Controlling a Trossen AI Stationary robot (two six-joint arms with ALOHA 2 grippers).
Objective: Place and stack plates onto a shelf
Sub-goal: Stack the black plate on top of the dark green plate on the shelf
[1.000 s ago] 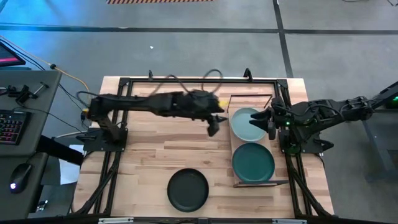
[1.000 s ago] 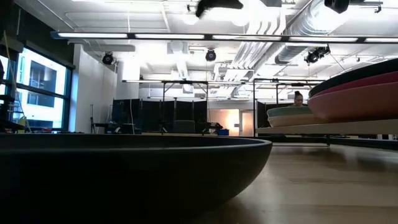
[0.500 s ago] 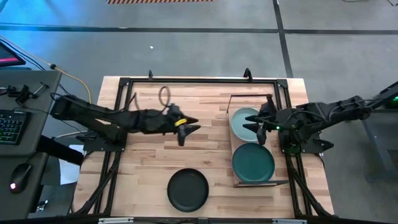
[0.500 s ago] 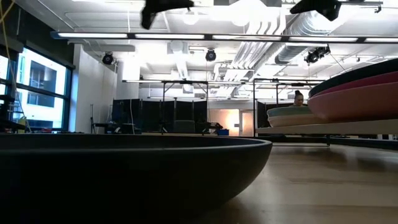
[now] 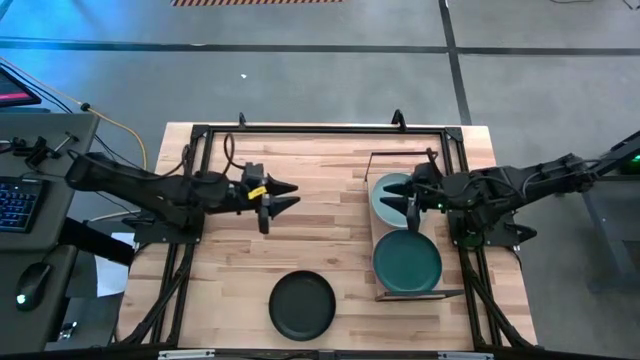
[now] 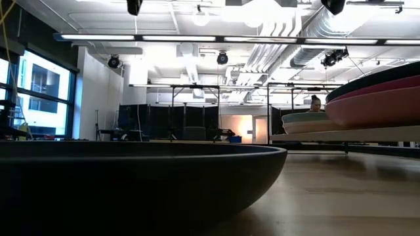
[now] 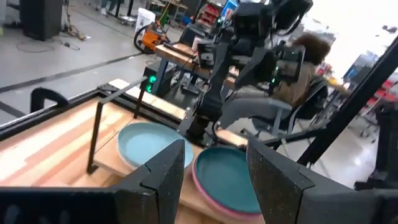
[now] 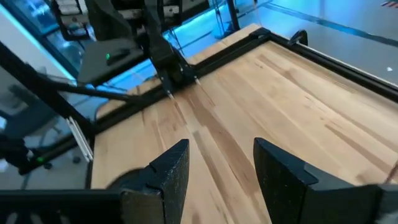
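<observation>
The black plate (image 5: 302, 305) lies flat on the tabletop near the front edge and fills the foreground of the low view (image 6: 131, 183). The shelf (image 5: 379, 232) stands at the right. It holds a pale teal plate (image 5: 392, 192) at its far end and a dark green plate (image 5: 407, 262) at its near end. The green plate lies on pink plates (image 7: 211, 200). My left gripper (image 5: 275, 196) is open and empty above the table's middle left. My right gripper (image 5: 410, 205) is open and empty above the teal plate.
A black metal frame (image 5: 300, 130) runs around the tabletop's edges. Bare wood lies between the left gripper and the shelf. A person (image 7: 298, 68) sits beyond the table's right side, behind the right arm's base.
My left gripper has drawn back from beside the shelf toward the table's left edge, empty. My right gripper has moved a little toward the table's left, over the far plate on the shelf. The plates have stayed where they were.
</observation>
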